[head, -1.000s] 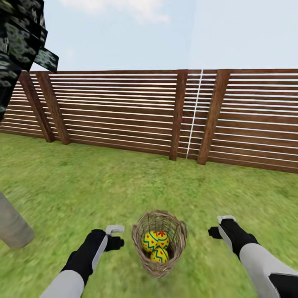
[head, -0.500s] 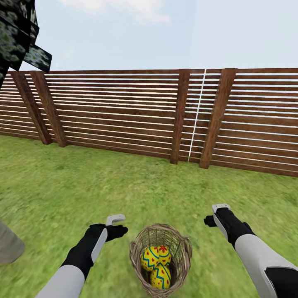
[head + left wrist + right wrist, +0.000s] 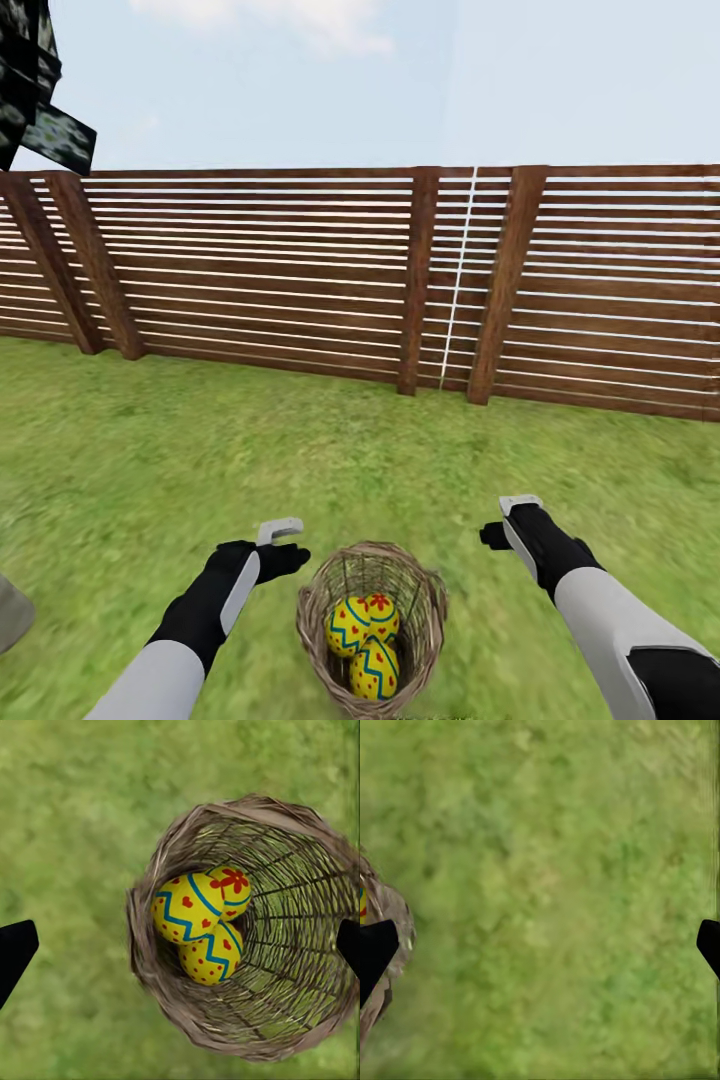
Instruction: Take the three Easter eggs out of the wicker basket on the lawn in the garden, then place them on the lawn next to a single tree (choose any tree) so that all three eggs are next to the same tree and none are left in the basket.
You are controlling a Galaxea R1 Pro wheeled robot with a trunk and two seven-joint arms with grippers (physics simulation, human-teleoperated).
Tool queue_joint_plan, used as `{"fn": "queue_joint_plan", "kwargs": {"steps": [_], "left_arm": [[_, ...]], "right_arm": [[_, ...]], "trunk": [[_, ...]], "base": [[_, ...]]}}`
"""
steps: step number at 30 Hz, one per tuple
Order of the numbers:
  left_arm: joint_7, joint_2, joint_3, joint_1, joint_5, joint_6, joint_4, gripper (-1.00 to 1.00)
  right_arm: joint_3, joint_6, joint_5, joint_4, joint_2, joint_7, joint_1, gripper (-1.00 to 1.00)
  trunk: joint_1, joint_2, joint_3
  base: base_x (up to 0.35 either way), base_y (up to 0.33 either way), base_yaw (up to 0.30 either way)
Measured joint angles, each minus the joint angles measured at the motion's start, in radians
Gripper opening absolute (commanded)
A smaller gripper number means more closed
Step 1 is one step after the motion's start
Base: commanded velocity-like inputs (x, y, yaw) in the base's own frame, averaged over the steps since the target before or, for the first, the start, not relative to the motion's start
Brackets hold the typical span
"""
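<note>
Wicker basket [image 3: 371, 628] on lawn [image 3: 200, 450], now nearer and lower in head view than a second ago; camera moved, basket not. Approach judged nearly complete. Three eggs [image 3: 199, 921] still clustered inside, just off midline between left gripper [image 3: 180, 945] jaws, spread wide and empty. Right gripper [image 3: 540, 945] likewise parted, bare grass between jaws, basket rim at one fingertip. Fence [image 3: 400, 280] well beyond; tree foliage [image 3: 40, 90] off left side. Woven wall likely hinders grasp.

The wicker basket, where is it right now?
In the head view, the wicker basket stands on the lawn between both grippers, low centre, nearer the left gripper, holding the eggs.
</note>
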Motion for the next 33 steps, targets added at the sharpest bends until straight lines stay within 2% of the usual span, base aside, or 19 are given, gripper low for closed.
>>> {"fn": "queue_joint_plan", "kwargs": {"steps": [6, 13, 16, 20, 25, 28, 33], "left_arm": [[0.005, 0.0, 0.0, 0.0, -0.001, 0.0, 0.0, 1.0], [0.007, 0.002, 0.001, 0.0, 0.001, 0.0, 0.0, 1.0], [0.007, 0.003, 0.001, 0.0, 0.003, 0.0, 0.0, 1.0], [0.007, 0.003, 0.001, 0.0, 0.003, 0.001, 0.002, 1.0], [0.01, 0.004, 0.004, 0.0, -0.001, -0.002, 0.024, 1.0], [0.036, 0.005, 0.006, 0.0, -0.005, -0.02, 0.052, 1.0], [0.134, 0.003, 0.006, 0.0, -0.003, -0.036, 0.074, 1.0]], "right_arm": [[0.0, -0.001, -0.001, 0.002, 0.001, 0.0, 0.001, 1.0], [0.0, -0.001, 0.0, 0.002, 0.007, -0.001, 0.002, 1.0], [0.0, -0.001, 0.001, 0.004, 0.011, -0.005, 0.001, 1.0], [0.0, -0.002, 0.005, 0.009, 0.03, -0.011, 0.001, 1.0], [0.0, -0.002, 0.005, 0.011, 0.035, -0.011, 0.001, 1.0], [0.0, -0.002, 0.005, 0.012, 0.035, -0.011, 0.001, 1.0], [0.0, -0.003, 0.004, 0.011, 0.035, -0.009, 0.002, 1.0]], "trunk": [[0.0, 0.0, 0.0], [0.0, 0.0, 0.0], [0.0, 0.0, 0.0], [0.0, 0.0, 0.0], [0.0, 0.0, 0.0], [0.0, 0.0, 0.0], [0.0, 0.0, 0.0]], "base": [[0.0, -0.306, -0.25], [0.0, -0.239, -0.035], [0.0, -0.038, 0.188], [0.0, -0.008, 0.274], [0.0, -0.001, 0.295], [0.0, 0.0, 0.217], [0.0, 0.0, 0.049]]}}
